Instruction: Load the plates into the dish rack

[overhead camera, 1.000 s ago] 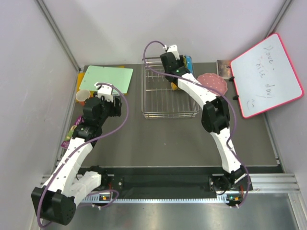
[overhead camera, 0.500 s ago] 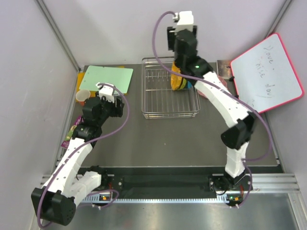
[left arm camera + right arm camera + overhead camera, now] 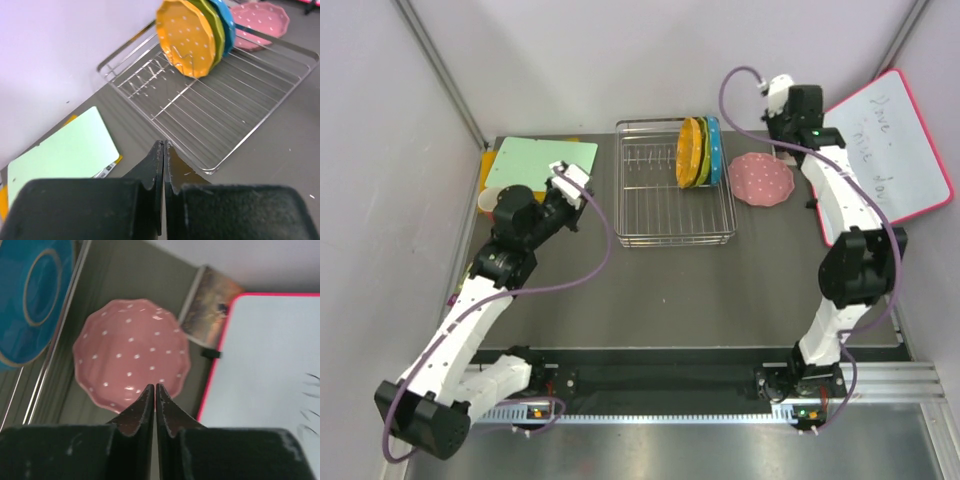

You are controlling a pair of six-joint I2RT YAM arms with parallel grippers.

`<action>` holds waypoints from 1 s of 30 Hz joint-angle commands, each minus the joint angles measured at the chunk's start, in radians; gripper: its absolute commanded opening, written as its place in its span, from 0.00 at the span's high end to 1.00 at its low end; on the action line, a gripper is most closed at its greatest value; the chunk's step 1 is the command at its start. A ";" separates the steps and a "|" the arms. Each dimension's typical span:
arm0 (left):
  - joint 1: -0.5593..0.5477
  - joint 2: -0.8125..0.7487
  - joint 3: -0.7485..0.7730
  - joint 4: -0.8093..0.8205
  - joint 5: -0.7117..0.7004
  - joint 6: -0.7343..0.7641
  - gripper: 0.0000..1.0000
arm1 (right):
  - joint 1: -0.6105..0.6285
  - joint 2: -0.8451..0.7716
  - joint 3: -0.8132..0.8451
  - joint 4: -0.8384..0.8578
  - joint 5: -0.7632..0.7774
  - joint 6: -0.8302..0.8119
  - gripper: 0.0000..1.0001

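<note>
Beyond right end effector, clenched empty: pink plate; left end effector clenched, only wrist views tell

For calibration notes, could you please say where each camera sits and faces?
Top external: above, behind the bases, looking down on the table; left arm and right arm show.
Left wrist: on the left arm, facing the dish rack and orange plate; shut left gripper below.
Right wrist: on the right arm, looking down at the pink plate; shut right gripper below.
Shared: all show the pink plate.
</note>
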 commanded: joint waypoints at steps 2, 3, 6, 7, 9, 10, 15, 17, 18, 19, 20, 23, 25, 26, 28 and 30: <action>-0.055 0.143 0.049 -0.041 0.018 0.086 1.00 | -0.038 0.189 0.091 -0.167 -0.290 -0.091 1.00; -0.055 0.158 0.042 -0.029 0.003 0.065 1.00 | -0.046 0.218 0.112 -0.164 -0.297 -0.083 1.00; -0.053 0.215 0.006 0.043 -0.152 -0.058 1.00 | -0.076 0.330 0.227 -0.176 -0.337 -0.070 1.00; -0.052 0.248 0.003 0.052 -0.182 -0.081 1.00 | -0.082 0.370 0.261 -0.178 -0.350 -0.079 1.00; -0.041 0.284 0.012 0.065 -0.224 -0.116 1.00 | -0.090 0.398 0.274 -0.172 -0.360 -0.103 1.00; -0.039 0.316 0.028 0.066 -0.235 -0.120 1.00 | -0.090 0.418 0.271 -0.175 -0.379 -0.141 1.00; -0.036 0.423 0.124 0.069 -0.339 -0.075 1.00 | -0.081 0.428 0.220 -0.221 -0.397 -0.224 1.00; -0.033 0.483 0.187 0.068 -0.353 -0.062 1.00 | -0.082 0.407 0.157 -0.222 -0.406 -0.241 1.00; -0.029 0.503 0.209 0.069 -0.356 -0.049 1.00 | -0.084 0.381 0.130 -0.219 -0.408 -0.264 1.00; -0.028 0.537 0.245 0.078 -0.359 -0.042 1.00 | -0.082 0.366 0.072 -0.215 -0.411 -0.280 1.00; -0.028 0.555 0.261 0.085 -0.362 -0.037 1.00 | -0.082 0.356 0.045 -0.212 -0.408 -0.290 1.00; -0.027 0.621 0.313 0.098 -0.370 -0.032 1.00 | -0.090 0.335 -0.019 -0.204 -0.394 -0.297 1.00; -0.027 0.655 0.348 0.102 -0.367 -0.054 1.00 | -0.095 0.336 -0.041 -0.210 -0.397 -0.283 1.00; -0.027 0.663 0.358 0.102 -0.356 -0.055 1.00 | -0.096 0.338 -0.044 -0.212 -0.402 -0.283 1.00; -0.028 0.672 0.373 0.102 -0.352 -0.066 1.00 | -0.127 0.339 -0.053 -0.236 -0.397 -0.301 1.00; -0.028 0.672 0.374 0.100 -0.350 -0.071 1.00 | -0.127 0.336 -0.068 -0.288 -0.393 -0.338 1.00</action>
